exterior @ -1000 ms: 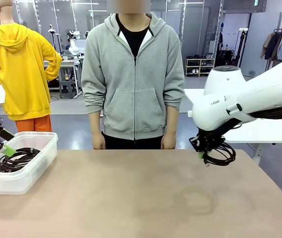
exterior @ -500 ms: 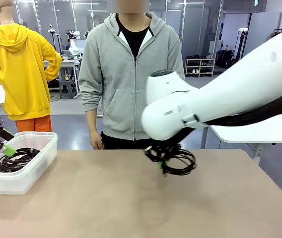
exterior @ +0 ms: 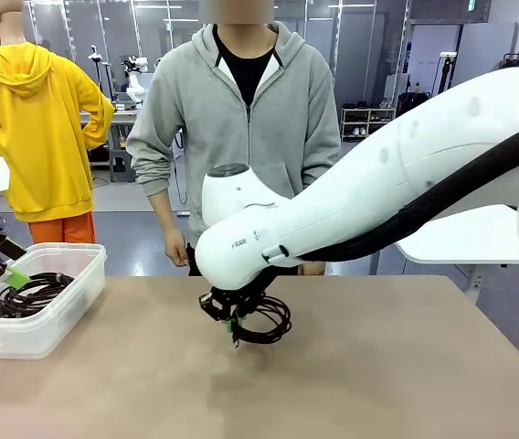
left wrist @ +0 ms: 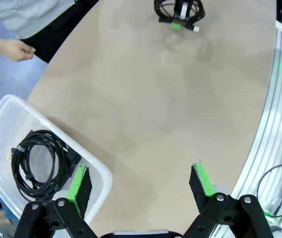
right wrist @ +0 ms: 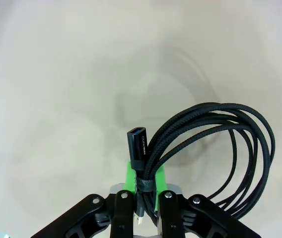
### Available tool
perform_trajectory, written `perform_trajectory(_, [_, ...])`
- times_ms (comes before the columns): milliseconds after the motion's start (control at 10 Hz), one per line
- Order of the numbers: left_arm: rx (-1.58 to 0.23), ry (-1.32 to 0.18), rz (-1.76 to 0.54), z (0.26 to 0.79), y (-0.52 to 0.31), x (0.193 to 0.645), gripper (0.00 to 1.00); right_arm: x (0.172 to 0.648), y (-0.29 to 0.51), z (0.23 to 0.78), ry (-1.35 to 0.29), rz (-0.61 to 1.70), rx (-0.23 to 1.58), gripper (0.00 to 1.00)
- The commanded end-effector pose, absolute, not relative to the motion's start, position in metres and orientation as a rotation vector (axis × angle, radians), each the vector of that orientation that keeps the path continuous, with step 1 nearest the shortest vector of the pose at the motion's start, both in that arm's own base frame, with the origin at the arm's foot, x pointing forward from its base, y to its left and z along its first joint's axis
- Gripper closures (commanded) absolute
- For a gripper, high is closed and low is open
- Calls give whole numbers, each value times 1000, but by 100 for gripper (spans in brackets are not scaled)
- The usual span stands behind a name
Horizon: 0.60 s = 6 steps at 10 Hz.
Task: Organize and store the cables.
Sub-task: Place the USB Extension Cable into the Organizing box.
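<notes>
The right hand (exterior: 234,322) hangs just above the middle of the desk (exterior: 378,384), clenched on a coiled black cable (exterior: 261,322). In the right wrist view its green pads (right wrist: 146,179) pinch the coil (right wrist: 215,148) at the tie, with the loops fanning out toward 2 o'clock and a black plug end (right wrist: 136,144) standing up at 12 o'clock from the pads. The loops hang in the air over the bare tan surface; whether their lowest part brushes the desk I cannot tell. The white right arm (exterior: 378,192) reaches across from 3 o'clock in the front view.

The left hand (left wrist: 141,186) is released, its two green-padded fingers (left wrist: 79,182) spread wide. It hovers at the desk's left end, one finger over the rim of a clear plastic bin (left wrist: 12,111). Inside that bin lies a second coiled black cable (left wrist: 39,163), flat on the bottom. In the front view the bin (exterior: 68,306) sits at 9 o'clock on the desk with the coil (exterior: 29,293) showing through its wall.

A person in a grey hoodie (exterior: 241,137) stands at 12 o'clock beyond the far edge, with one hand (exterior: 176,249) hanging at their side.
</notes>
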<state>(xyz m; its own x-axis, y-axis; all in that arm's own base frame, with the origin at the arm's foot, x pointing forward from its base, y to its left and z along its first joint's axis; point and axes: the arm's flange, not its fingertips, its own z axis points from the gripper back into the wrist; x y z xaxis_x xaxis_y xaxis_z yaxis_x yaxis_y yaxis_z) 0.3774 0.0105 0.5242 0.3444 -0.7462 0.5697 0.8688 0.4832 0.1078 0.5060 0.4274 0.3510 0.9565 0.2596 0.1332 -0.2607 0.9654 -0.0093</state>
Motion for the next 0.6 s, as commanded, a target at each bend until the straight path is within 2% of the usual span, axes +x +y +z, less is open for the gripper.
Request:
perform_trajectory(0, [-219,-600,-1047,526,8,376,0,512,435,340,-121,230,42,83])
perform_trajectory(300, [-219,-600,-1047,526,8,376,0,511,439,323,-85,222,43,83])
perform_trajectory(400, [-219,-600,-1047,526,8,376,0,510,438,322,-88,223,60,71])
perform_trajectory(500, [-219,-600,-1047,526,8,376,0,508,437,324,-95,223,63,47])
